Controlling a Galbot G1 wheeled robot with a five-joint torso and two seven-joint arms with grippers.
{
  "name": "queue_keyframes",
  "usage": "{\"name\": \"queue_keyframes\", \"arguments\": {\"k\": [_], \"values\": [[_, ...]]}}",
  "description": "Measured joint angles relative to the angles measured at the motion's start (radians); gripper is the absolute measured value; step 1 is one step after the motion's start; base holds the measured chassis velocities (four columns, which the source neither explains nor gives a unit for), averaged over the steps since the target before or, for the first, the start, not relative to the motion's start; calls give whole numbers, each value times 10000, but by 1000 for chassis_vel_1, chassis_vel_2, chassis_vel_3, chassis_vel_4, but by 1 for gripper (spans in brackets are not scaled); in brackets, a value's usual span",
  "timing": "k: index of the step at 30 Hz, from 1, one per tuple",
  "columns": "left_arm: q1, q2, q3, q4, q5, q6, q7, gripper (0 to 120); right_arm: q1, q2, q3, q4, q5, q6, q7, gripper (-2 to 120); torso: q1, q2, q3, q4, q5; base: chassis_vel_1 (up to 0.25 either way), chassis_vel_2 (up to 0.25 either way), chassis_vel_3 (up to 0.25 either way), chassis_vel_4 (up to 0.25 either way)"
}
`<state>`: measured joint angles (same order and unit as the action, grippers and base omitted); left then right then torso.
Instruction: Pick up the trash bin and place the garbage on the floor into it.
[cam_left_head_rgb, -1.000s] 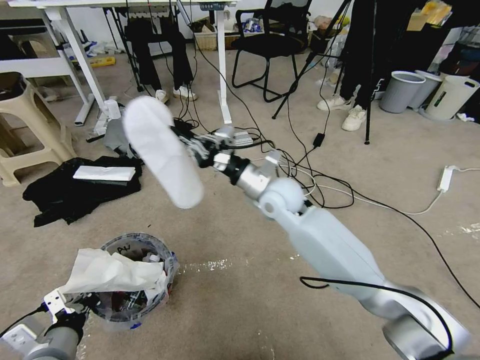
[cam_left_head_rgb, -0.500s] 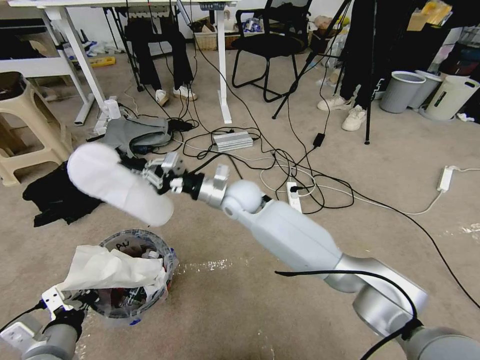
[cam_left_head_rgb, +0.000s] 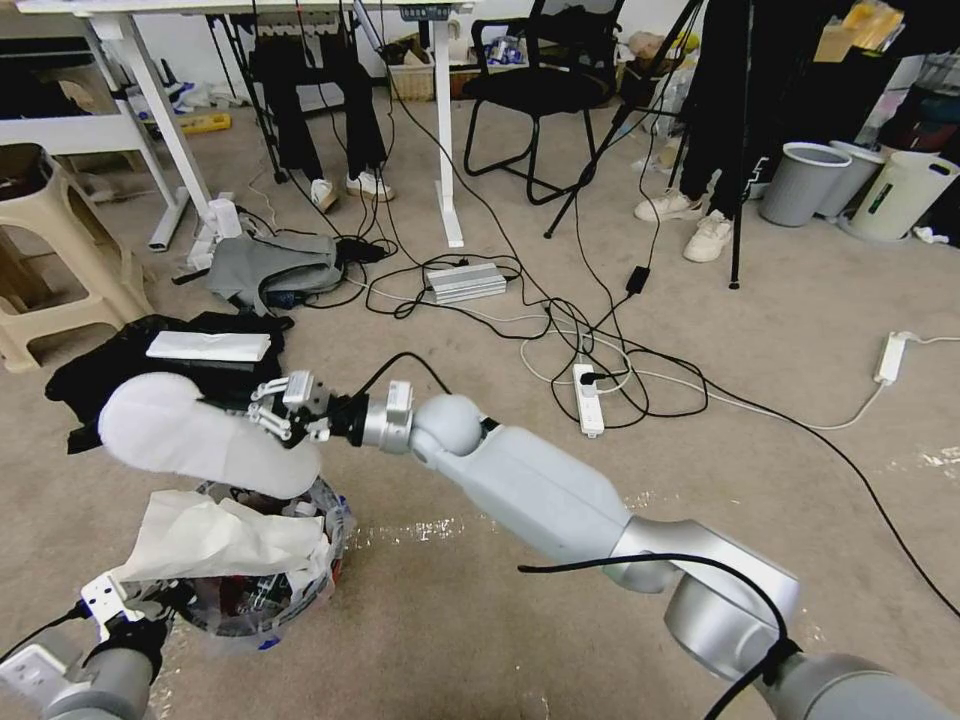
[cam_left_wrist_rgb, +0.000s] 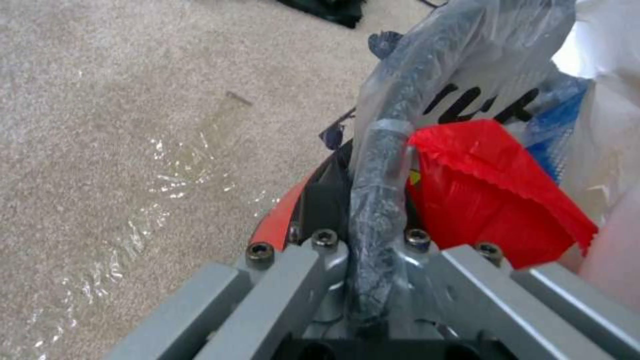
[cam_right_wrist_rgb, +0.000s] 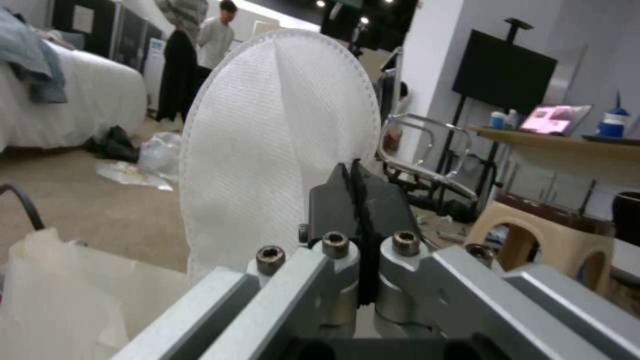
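The trash bin (cam_left_head_rgb: 325, 530), grey and see-through with a crinkled clear liner, stands on the floor (cam_left_head_rgb: 480, 620) at the lower left of the head view. Garbage fills it, including a white tissue (cam_left_head_rgb: 220, 540) and a red wrapper (cam_left_wrist_rgb: 493, 195). My left gripper (cam_left_head_rgb: 130, 615) is shut on its near rim; in the left wrist view the left gripper (cam_left_wrist_rgb: 363, 200) clamps rim and bag. My right gripper (cam_left_head_rgb: 285, 415) is shut on a white slipper (cam_left_head_rgb: 190, 435), held tilted just over the bin's far rim. In the right wrist view the right gripper (cam_right_wrist_rgb: 353, 195) pinches the slipper (cam_right_wrist_rgb: 267, 150) by its edge.
Black clothes (cam_left_head_rgb: 130, 370) with a white flat item lie behind the bin. Tangled cables and a power strip (cam_left_head_rgb: 588, 398) cross the carpet's middle. A beige stool (cam_left_head_rgb: 50, 250) stands at far left, a grey bin (cam_left_head_rgb: 800, 180) and a white bin (cam_left_head_rgb: 905, 192) at far right.
My right arm has swung left and down with the white slipper, from mid-air over the cables to just above the trash bin. The left gripper and the bin have stayed put.
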<state>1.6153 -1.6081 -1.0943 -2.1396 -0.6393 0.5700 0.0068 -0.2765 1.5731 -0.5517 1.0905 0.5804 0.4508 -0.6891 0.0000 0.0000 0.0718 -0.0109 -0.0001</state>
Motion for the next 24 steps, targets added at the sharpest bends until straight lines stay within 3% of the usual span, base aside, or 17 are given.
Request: {"name": "queue_keyframes", "arguments": {"k": [6, 24], "values": [[25, 0, -27, -30, -32, -26, 0, 1, -132, 368, -85, -611, -232, 514, -209, 0, 0, 0, 0, 1, 0, 0, 0, 0, 0], [33, -1, -58, 21, -70, -94, 8, 1, -893, 360, -548, -853, -873, 1281, -198, 0, 0, 0, 0, -1, 1, 0, 0, 0, 0]]}}
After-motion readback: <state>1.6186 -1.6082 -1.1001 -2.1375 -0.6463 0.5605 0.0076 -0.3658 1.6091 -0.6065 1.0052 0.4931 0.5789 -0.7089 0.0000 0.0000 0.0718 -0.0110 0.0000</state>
